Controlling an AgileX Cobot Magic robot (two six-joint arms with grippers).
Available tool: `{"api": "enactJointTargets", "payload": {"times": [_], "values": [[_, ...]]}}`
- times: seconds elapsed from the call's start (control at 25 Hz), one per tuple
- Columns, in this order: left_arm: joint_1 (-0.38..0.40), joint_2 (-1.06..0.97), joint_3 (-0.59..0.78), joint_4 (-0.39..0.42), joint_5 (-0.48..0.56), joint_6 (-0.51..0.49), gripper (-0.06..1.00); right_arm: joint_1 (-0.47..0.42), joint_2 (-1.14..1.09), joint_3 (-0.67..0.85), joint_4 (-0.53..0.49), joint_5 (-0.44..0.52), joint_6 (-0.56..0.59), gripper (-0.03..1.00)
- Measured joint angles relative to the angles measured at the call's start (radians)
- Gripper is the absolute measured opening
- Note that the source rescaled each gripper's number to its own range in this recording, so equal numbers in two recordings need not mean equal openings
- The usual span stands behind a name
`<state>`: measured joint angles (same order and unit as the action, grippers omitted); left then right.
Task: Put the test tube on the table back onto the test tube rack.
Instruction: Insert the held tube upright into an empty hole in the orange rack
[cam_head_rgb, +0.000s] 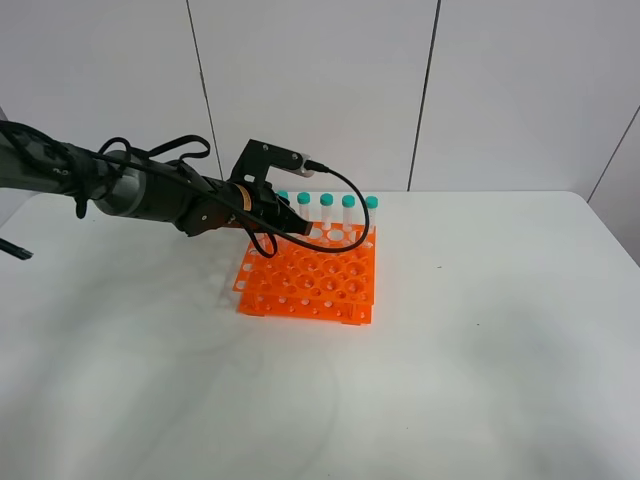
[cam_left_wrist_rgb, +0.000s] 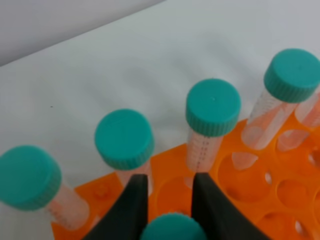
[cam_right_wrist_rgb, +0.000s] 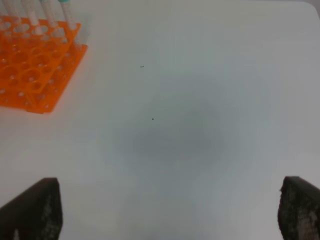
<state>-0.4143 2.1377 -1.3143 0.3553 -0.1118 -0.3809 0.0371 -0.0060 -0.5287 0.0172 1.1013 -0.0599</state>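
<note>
**Left hand over rack with tube**

Left hand (cam_head_rgb: 300, 226) above back row of test tube rack (cam_head_rgb: 310, 275), clenched on test tube (cam_left_wrist_rgb: 172, 227), teal cap between fingers (cam_left_wrist_rgb: 131, 200). Four capped tubes (cam_left_wrist_rgb: 212, 107) upright just behind. Right hand (cam_right_wrist_rgb: 165, 210) spread wide over bare table (cam_right_wrist_rgb: 200, 100), grasping nothing.

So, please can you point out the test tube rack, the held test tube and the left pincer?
test tube rack (cam_head_rgb: 310, 283), exterior high view, orange top plate.
test tube (cam_left_wrist_rgb: 172, 227), left wrist view, teal cap between the fingers.
left pincer (cam_left_wrist_rgb: 170, 192), left wrist view, gap between the fingertips.
</note>
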Motion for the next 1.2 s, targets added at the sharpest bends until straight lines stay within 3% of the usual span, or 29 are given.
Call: {"api": "enactJointTargets", "payload": {"times": [0.52, 1.2], "values": [[0.000, 0.000, 0.000, 0.013, 0.016, -0.097, 0.01, 0.000, 0.000, 0.000, 0.000, 0.000, 0.000, 1.00], [-0.003, -0.004, -0.012, 0.015, 0.093, -0.098, 0.01, 0.000, 0.000, 0.000, 0.000, 0.000, 0.000, 1.00]]}}
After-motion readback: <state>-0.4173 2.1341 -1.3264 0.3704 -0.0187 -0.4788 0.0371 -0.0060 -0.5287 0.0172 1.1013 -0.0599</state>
